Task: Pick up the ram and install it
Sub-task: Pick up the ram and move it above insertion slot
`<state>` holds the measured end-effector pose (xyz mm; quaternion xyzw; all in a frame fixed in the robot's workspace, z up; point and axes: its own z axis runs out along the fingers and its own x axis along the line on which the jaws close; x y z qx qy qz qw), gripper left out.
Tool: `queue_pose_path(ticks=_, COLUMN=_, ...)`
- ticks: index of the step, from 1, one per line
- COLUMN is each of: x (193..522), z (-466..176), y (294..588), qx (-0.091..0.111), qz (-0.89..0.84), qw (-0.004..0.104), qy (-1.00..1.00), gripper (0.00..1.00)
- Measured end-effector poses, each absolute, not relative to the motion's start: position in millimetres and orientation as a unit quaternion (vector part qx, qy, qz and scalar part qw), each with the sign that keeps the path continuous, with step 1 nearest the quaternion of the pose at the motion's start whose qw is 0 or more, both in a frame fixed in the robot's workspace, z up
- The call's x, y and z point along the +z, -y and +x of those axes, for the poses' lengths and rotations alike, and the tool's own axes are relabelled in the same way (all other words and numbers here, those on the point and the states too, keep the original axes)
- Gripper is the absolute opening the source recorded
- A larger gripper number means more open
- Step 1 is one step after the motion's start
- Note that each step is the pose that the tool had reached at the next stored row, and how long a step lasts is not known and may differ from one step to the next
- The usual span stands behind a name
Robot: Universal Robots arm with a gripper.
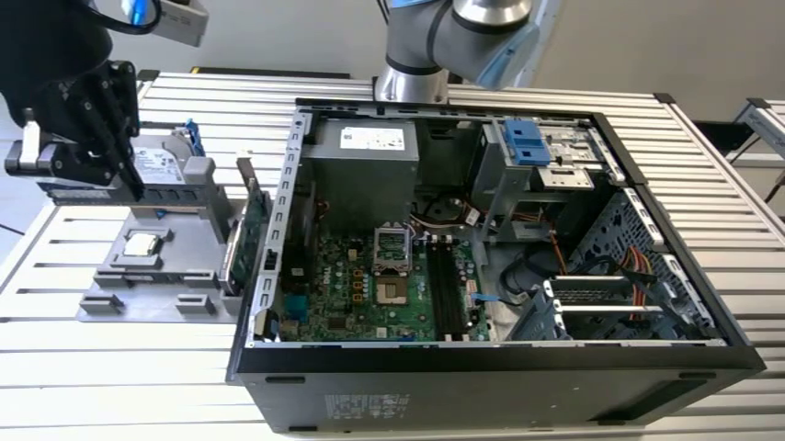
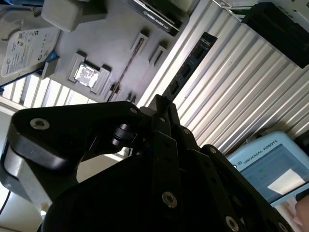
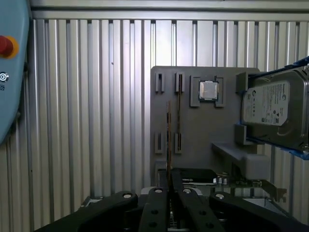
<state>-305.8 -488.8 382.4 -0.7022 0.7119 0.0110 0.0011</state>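
Note:
The ram (image 3: 168, 140) is a slim stick, seen edge-on in the first wrist view. It runs out from between my gripper's (image 3: 169, 187) close-set fingers. In the second wrist view the ram (image 2: 190, 67) shows its dark flat side with chips, sticking out past the gripper (image 2: 162, 104). The ram hangs above the grey parts holder (image 3: 193, 130), near that holder's narrow slots. In the exterior view the black gripper (image 1: 123, 182) is at the far left, over the holder (image 1: 147, 276) and outside the computer case.
The open computer case (image 1: 270, 276) lies in the middle, its motherboard's black slots (image 1: 444, 294) exposed. A green card (image 1: 252, 230) stands between case and holder. On the holder are a hard drive (image 3: 273, 108) and a square chip (image 3: 208, 90). A pendant (image 3: 9, 63) lies nearby.

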Motion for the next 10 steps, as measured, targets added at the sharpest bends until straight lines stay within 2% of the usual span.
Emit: queue_pose_path(ticks=10, x=382.4, z=-287.5, y=488.8, qx=0.011, qz=-0.702, qw=0.000, qy=-0.712, gripper=0.00)
